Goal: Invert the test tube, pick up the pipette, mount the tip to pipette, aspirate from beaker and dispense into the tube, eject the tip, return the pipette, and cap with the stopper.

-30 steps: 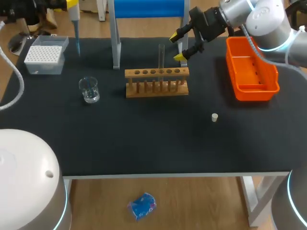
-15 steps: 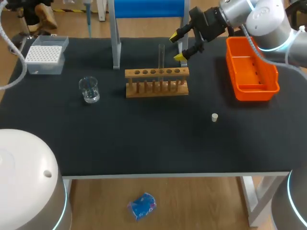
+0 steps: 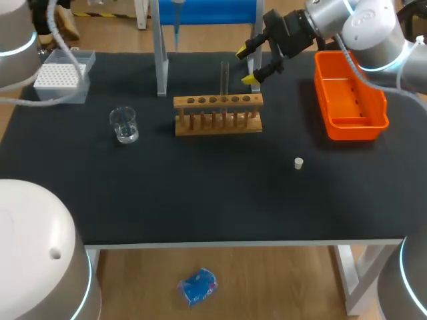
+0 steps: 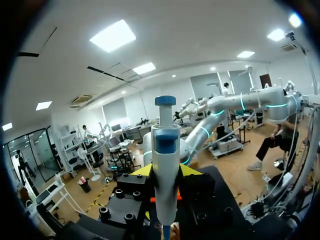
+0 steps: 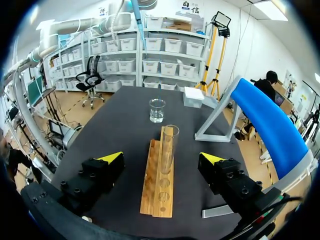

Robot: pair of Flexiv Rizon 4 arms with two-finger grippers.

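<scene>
Left gripper [image 4: 166, 171] grips the white-and-blue pipette [image 4: 165, 145] upright, beyond the black worktop's [image 3: 200, 193] far edge. Right gripper [image 5: 161, 158] hangs wide open and empty just beyond the wooden rack's [image 5: 159, 185] right end, where the clear glass test tube [image 5: 170, 145] stands upright.

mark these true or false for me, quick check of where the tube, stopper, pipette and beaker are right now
1. The clear glass test tube stands upright in the wooden rack. True.
2. The small white stopper sits inside the orange plastic bin. False: it lies on the black table, apart from the bin.
3. The right gripper is shut on the test tube. False: it is open, not touching the tube.
4. The left gripper holds the blue-and-white pipette. True.
5. The clear glass beaker lies tipped over. False: it stands upright.
</scene>
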